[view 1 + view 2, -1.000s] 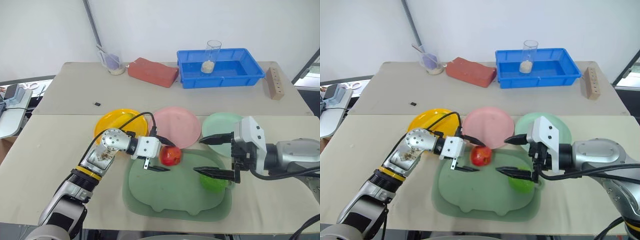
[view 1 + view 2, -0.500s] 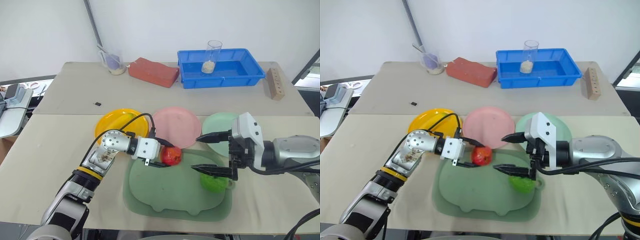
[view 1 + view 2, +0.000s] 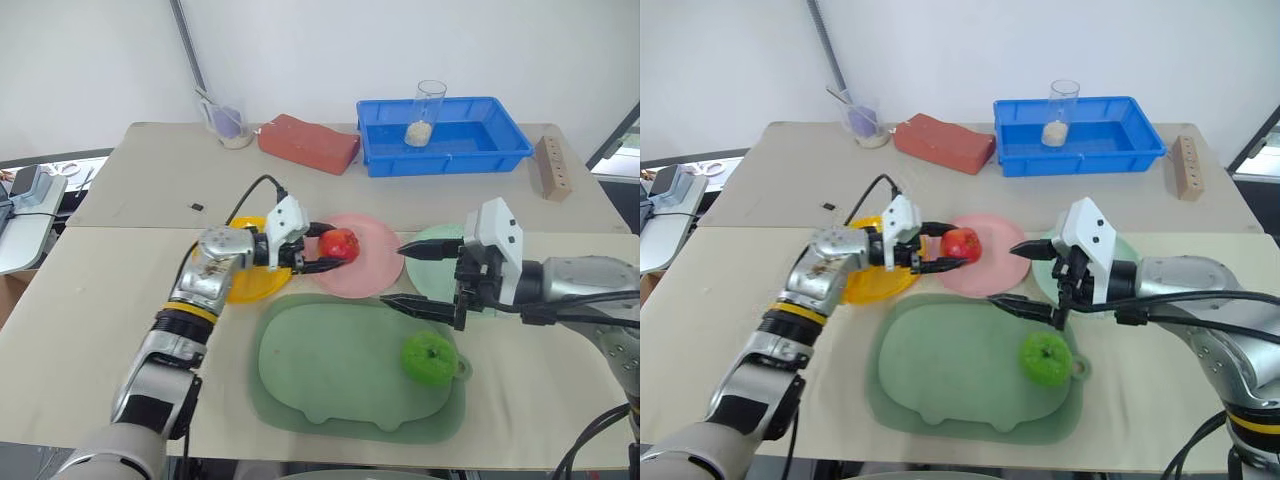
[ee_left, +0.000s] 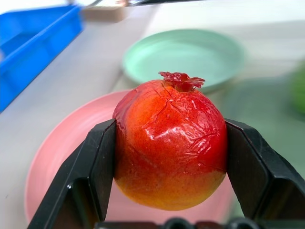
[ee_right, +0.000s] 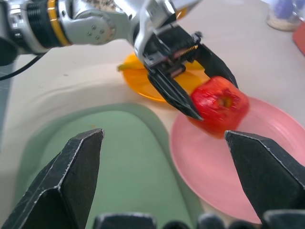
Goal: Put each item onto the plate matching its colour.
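Red-and-yellow fruit [image 3: 338,243], pink plate [image 3: 372,262], bright green apple [image 3: 430,358].

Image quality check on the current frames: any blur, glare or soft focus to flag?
Left wrist view: red fruit sharp, with glare on its glossy skin; pink plate, mint plate and blue bin behind are soft. Right wrist view: own fingers sharp, left gripper fairly crisp. Head views: even light, faint shadows, green apple clear.

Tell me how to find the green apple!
Look at the big muted green tray nearest the robot. Near its right edge sits the green apple, round and bright, just below the open right gripper. The other round fruit is red, held over the pink plate.
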`<move>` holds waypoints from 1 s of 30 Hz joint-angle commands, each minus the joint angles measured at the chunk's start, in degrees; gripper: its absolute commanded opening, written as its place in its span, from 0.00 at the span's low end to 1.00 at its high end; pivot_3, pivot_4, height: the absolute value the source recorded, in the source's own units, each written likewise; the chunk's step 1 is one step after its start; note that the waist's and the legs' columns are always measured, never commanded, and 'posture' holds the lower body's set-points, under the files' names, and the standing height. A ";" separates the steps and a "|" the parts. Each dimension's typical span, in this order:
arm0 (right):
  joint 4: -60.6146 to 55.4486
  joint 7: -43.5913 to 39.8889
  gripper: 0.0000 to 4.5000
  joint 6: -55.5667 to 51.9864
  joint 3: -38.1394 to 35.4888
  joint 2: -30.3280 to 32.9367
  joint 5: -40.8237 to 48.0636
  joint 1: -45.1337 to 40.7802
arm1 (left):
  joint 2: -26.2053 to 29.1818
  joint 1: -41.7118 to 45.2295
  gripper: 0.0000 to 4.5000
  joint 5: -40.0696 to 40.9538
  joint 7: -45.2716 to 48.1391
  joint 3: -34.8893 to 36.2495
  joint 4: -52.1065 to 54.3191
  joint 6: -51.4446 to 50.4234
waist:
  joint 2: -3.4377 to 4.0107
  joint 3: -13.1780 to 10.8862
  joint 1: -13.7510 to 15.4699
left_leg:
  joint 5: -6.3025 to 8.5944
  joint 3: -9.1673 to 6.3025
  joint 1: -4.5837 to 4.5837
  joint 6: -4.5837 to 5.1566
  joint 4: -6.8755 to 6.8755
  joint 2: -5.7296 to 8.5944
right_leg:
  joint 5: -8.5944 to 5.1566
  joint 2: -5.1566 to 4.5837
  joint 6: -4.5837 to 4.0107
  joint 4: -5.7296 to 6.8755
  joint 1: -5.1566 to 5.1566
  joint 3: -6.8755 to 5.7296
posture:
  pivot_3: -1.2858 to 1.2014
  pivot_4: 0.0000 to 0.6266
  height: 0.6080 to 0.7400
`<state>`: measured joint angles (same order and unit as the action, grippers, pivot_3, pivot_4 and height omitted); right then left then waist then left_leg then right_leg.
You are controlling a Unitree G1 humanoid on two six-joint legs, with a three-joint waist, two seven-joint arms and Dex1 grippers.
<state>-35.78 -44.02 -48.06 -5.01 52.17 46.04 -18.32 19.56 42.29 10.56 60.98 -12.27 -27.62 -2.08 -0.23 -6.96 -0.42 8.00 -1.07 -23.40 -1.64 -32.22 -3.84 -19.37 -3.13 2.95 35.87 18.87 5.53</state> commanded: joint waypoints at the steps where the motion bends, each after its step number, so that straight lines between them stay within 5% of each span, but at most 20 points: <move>1: -0.11 1.41 1.00 1.40 -0.46 -0.39 -2.22 -1.48 | -0.94 1.63 0.63 -3.22 -3.09 0.11 -2.93 3.81 | 0.01 0.01 -0.07 | 0.00 0.00 0.01 0.00 0.00 0.00 | 0.00 0.00 0.00 0.01 0.00 0.00 | 0.52 0.24 1.00; 3: 0.21 2.07 1.00 1.35 -0.27 -0.59 -3.42 -1.62 | -1.53 1.26 0.63 -4.16 -3.53 -0.01 -4.13 4.93 | 0.04 0.03 -0.19 | 0.00 0.00 0.04 0.00 0.03 -0.01 | 0.00 0.01 -0.01 0.02 0.00 0.00 | 0.52 0.24 1.00; 5: 0.39 2.64 1.00 1.13 -0.29 -0.82 -4.23 -1.70 | -1.89 1.08 0.86 -4.65 -3.68 0.16 -4.92 5.71 | 0.05 0.03 -0.19 | 0.00 -0.03 0.04 0.00 0.04 0.00 | 0.00 0.02 0.00 0.03 -0.01 0.00 | 0.52 0.24 1.00; 7: 0.38 2.81 1.00 0.93 -0.46 -1.01 -4.55 -1.69 | -2.08 0.97 0.99 -4.35 -3.18 0.58 -4.89 5.65 | 0.07 0.04 -0.21 | 0.00 -0.02 0.03 0.00 0.04 0.00 | 0.00 0.02 0.00 0.03 0.00 0.00 | 0.52 0.24 1.00; 15: 0.96 1.81 1.00 1.37 -0.93 -0.73 -5.52 -0.95 | -0.34 2.45 0.99 -0.76 -0.16 3.78 -1.22 3.25 | 0.11 0.07 -0.21 | 0.00 -0.04 0.03 -0.01 0.02 0.00 | 0.00 0.02 0.00 0.03 -0.03 -0.01 | 0.52 0.24 1.00; 30: -3.11 -17.85 1.00 1.57 -6.95 13.39 -1.02 12.79 | 19.04 -8.41 0.99 11.34 26.53 1.04 33.17 -7.21 | 0.16 0.08 -0.38 | 0.00 -0.05 0.21 -0.01 0.06 -0.05 | -0.02 0.03 -0.01 -0.04 -0.27 -0.01 | 0.52 0.24 1.00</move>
<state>-37.14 -60.87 -47.79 -10.08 64.64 45.07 -5.82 37.46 34.44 20.45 85.38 -11.10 2.02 -10.27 -0.08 -6.88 -0.80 8.00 -1.12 -23.19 -1.64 -32.16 -3.89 -19.39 -3.10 2.95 35.81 18.61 5.52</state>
